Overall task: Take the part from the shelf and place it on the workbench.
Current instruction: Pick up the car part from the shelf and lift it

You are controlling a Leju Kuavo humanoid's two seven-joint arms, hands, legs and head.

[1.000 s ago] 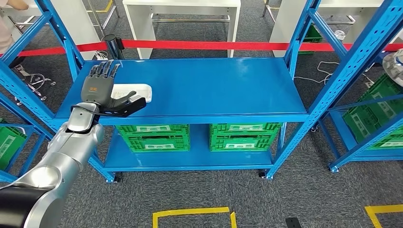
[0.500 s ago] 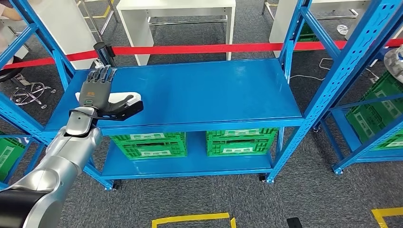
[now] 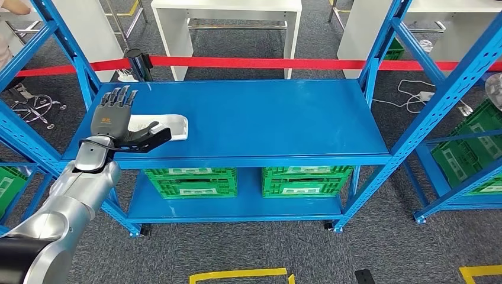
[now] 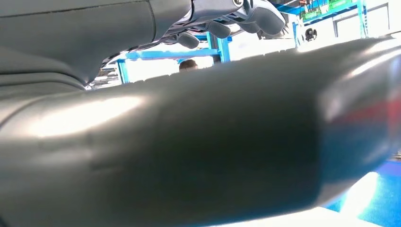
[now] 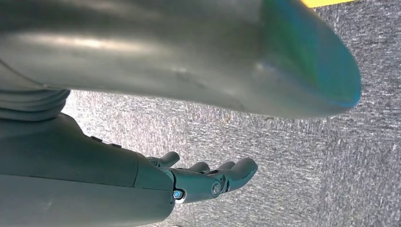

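Right hand (image 5: 208,182): hanging over grey carpet, fingers loosely apart, gripping nothing. Left hand (image 3: 118,121): hovering fingers spread over the white part (image 3: 171,125) on the blue shelf (image 3: 266,115); contact unclear.

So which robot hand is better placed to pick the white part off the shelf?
Left. The left robot hand is open over the white part on the blue shelf. The right robot hand hangs by the floor.
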